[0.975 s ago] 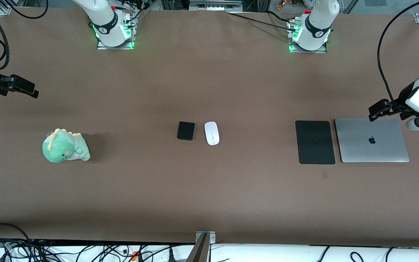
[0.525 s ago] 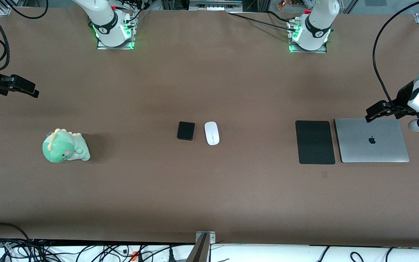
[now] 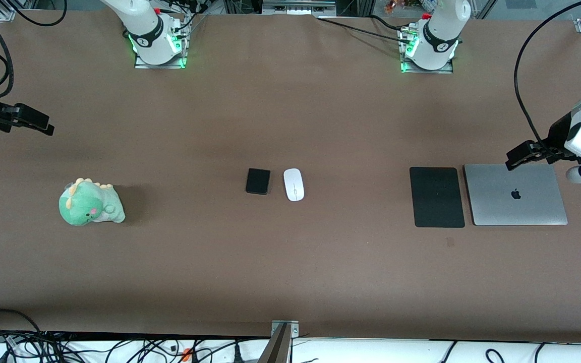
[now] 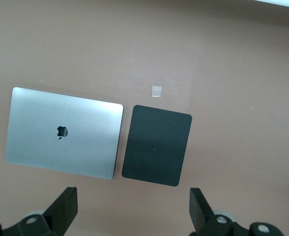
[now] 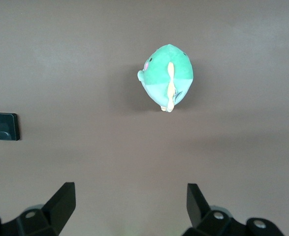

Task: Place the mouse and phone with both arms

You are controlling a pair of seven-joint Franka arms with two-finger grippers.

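Observation:
The white oval mouse (image 3: pixel 294 184) and the small black phone (image 3: pixel 258 181) lie side by side at the middle of the table, the phone toward the right arm's end. The phone also shows in the right wrist view (image 5: pixel 5 126). My left gripper (image 3: pixel 521 152) is open and empty, up in the air over the table beside the laptop's edge. In its wrist view (image 4: pixel 133 209) the jaws stand wide apart. My right gripper (image 3: pixel 32 120) is open and empty at the right arm's end of the table; its wrist view (image 5: pixel 131 204) shows bare table between the jaws.
A closed silver laptop (image 3: pixel 515 194) and a thin matte black pad (image 3: pixel 437 197) lie side by side toward the left arm's end, also in the left wrist view: laptop (image 4: pixel 63 132), pad (image 4: pixel 156 144). A green plush dinosaur (image 3: pixel 90 203) sits toward the right arm's end.
My left gripper has hardly moved. The right gripper, mouse and phone have not moved.

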